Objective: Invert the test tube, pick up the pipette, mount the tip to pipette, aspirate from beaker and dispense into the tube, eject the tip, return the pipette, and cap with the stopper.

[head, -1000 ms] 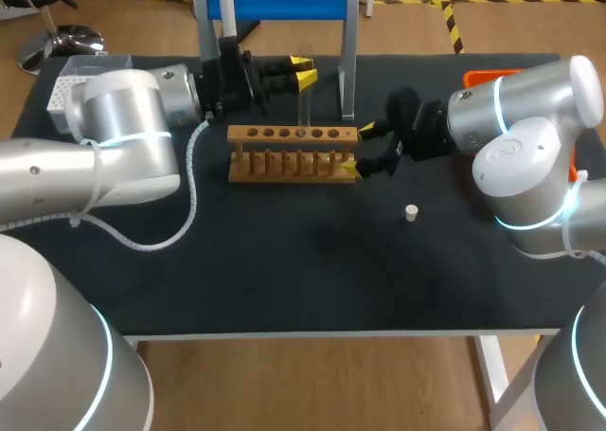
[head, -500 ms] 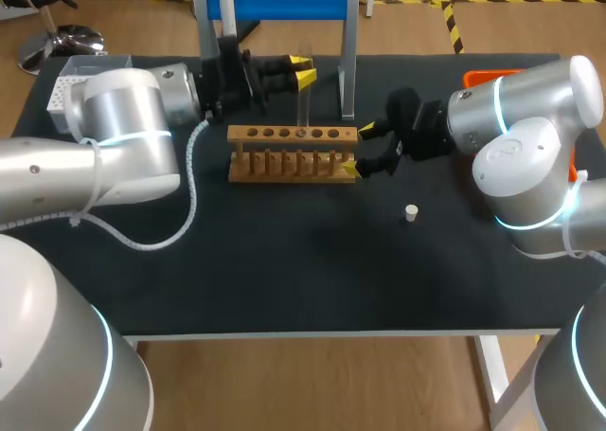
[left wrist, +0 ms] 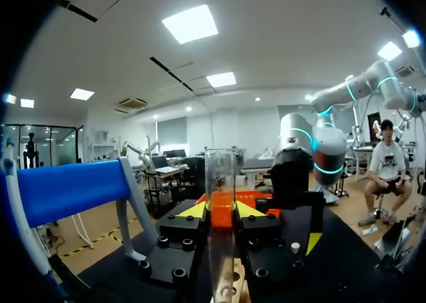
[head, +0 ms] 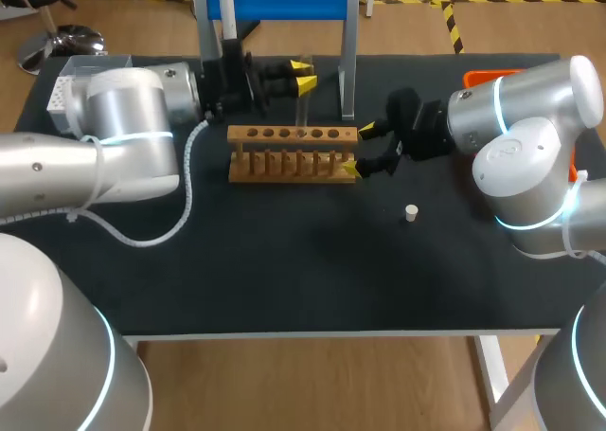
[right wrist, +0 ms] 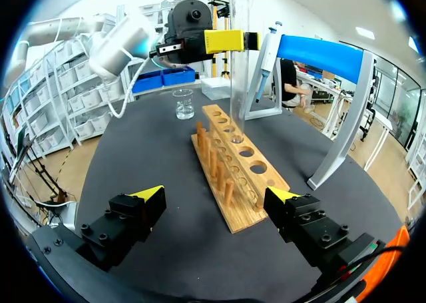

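Note:
My left gripper (head: 302, 76) is shut on a clear test tube (head: 302, 104), holding it upright over the wooden rack (head: 284, 156). In the left wrist view the tube (left wrist: 220, 183) stands between the yellow fingertips (left wrist: 194, 211). From the right wrist view its lower end (right wrist: 234, 133) meets a hole in the rack (right wrist: 249, 176), with my left gripper (right wrist: 225, 41) above. My right gripper (head: 358, 149) stands open around the rack's right end, its fingers (right wrist: 148, 198) wide apart. A small white stopper (head: 411, 212) lies on the mat. The pipette (right wrist: 266, 50) hangs on the blue-barred stand (head: 276, 0). A glass beaker (right wrist: 183, 103) sits beyond the rack.
A white tip box (head: 74, 79) stands at the back left behind my left arm. An orange tray (head: 492, 74) sits at the back right corner. The stand's legs (head: 348, 66) rise just behind the rack. The black mat (head: 284, 270) stretches toward the front edge.
My left gripper has eased slightly downward with the tube still in its grip. The right arm and the stopper have not moved.

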Controlling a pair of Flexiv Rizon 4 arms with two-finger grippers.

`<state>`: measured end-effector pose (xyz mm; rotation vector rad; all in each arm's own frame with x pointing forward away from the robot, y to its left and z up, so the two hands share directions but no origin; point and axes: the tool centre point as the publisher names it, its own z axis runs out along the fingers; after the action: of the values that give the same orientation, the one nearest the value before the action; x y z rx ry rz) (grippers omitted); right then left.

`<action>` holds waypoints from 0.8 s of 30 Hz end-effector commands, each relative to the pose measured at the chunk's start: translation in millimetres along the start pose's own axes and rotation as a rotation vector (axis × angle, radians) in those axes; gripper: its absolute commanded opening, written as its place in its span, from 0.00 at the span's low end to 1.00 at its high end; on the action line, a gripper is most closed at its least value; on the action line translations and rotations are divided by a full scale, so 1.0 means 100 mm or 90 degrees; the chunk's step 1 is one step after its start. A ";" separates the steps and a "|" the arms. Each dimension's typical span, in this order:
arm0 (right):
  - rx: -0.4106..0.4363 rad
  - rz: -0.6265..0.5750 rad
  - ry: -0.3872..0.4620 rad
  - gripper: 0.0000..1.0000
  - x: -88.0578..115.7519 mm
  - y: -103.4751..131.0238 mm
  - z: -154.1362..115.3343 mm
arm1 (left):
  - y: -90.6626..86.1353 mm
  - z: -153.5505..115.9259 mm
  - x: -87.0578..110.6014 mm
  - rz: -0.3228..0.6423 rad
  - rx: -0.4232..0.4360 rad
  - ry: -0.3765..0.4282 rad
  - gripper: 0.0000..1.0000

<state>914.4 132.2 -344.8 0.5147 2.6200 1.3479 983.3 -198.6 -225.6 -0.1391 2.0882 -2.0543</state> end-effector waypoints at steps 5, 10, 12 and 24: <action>0.000 0.000 0.001 1.00 0.00 0.00 -0.01 | -0.02 -0.03 0.01 -0.003 -0.058 0.011 0.00; 0.000 0.000 0.001 1.00 0.00 0.00 -0.01 | 0.03 -0.01 0.01 -0.004 -0.077 0.015 0.00; 0.000 0.000 0.001 1.00 0.00 0.00 -0.01 | 0.05 -0.01 0.00 -0.005 -0.077 0.014 0.00; 0.000 0.000 0.001 1.00 0.00 0.00 -0.01 | 0.15 -0.01 -0.02 -0.009 -0.067 0.000 0.00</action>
<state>914.4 132.2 -344.8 0.5148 2.6200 1.3479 985.4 -195.0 -238.7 -0.1678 2.2067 -1.9555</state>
